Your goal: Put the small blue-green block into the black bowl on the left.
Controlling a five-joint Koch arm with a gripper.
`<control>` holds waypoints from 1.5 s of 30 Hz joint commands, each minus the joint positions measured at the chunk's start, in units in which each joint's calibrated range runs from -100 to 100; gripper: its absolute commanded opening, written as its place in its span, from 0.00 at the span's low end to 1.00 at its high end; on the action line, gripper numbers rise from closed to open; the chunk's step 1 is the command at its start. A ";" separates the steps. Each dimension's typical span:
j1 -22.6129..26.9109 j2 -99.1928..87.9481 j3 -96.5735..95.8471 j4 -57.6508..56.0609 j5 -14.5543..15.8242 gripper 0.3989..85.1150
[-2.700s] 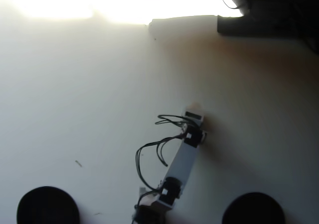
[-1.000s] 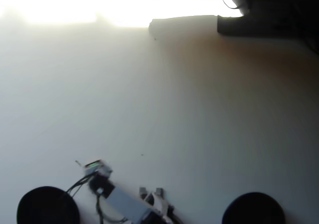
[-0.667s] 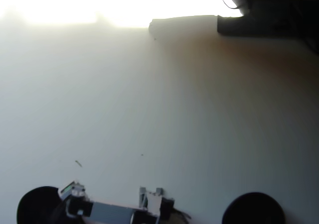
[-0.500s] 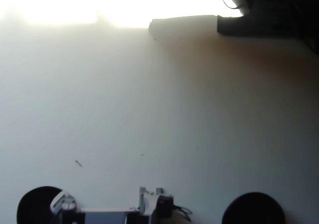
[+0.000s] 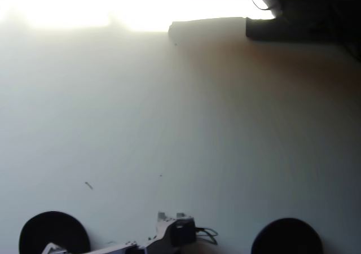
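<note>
Block unseen, jaws (image 5: 49, 248) low over left black bowl (image 5: 54, 231)

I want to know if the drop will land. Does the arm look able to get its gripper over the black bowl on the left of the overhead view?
Probably yes. The arm lies stretched along the bottom edge toward the black bowl, its tip already overlapping the bowl's lower rim, with nothing between them.

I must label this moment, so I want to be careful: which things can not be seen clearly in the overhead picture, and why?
- Gripper: its tip is cut off by the bottom edge over the left black bowl, so open or shut cannot be told.
- Small blue-green block: not visible anywhere; whether it is held or already in the bowl cannot be told.
- Right black bowl: lower part cut off by the bottom edge.
- Far table: washed out by glare.
</note>
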 commanded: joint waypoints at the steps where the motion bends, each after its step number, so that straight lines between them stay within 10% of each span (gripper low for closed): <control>1: -0.83 -0.63 5.67 -2.45 -1.51 0.10; 13: -3.13 1.62 3.09 -2.86 -2.69 0.37; 26: -14.80 -12.74 -10.96 -0.83 -7.67 0.37; 45: -36.43 -46.05 -60.13 31.84 -13.58 0.37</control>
